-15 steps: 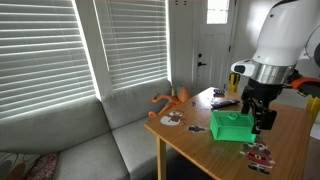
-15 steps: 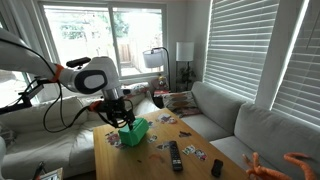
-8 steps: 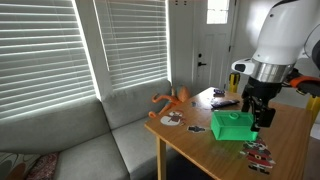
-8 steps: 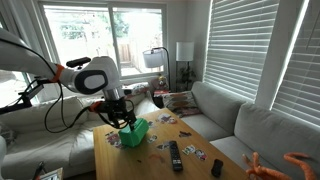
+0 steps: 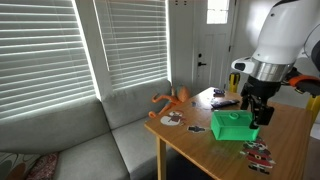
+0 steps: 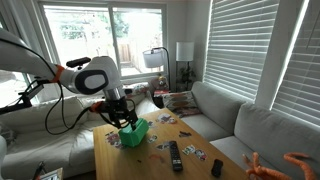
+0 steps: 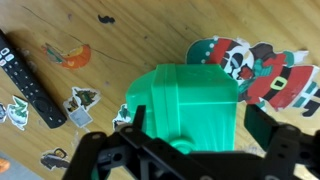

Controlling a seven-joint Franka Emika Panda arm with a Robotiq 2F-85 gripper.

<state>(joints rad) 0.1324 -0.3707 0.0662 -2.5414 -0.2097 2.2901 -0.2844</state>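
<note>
A green plastic box (image 7: 190, 100) stands on the wooden table (image 5: 292, 135), and shows in both exterior views (image 5: 232, 125) (image 6: 135, 132). My gripper (image 7: 200, 113) hangs just above it, open, with one black finger (image 7: 137, 115) at the box's left side and the other at its right. Neither finger visibly presses on the box. In the exterior views the gripper (image 5: 262, 115) (image 6: 124, 117) hovers over one end of the box. Nothing is held.
A black remote (image 7: 30, 80) (image 6: 175, 155) and several paper cut-outs lie on the table, including Santa figures (image 7: 255, 65). An orange toy (image 5: 172, 100) rests on the grey sofa (image 5: 90, 150) beside the table. Window blinds stand behind.
The gripper has shifted very slightly sideways above the green box. The box has not moved.
</note>
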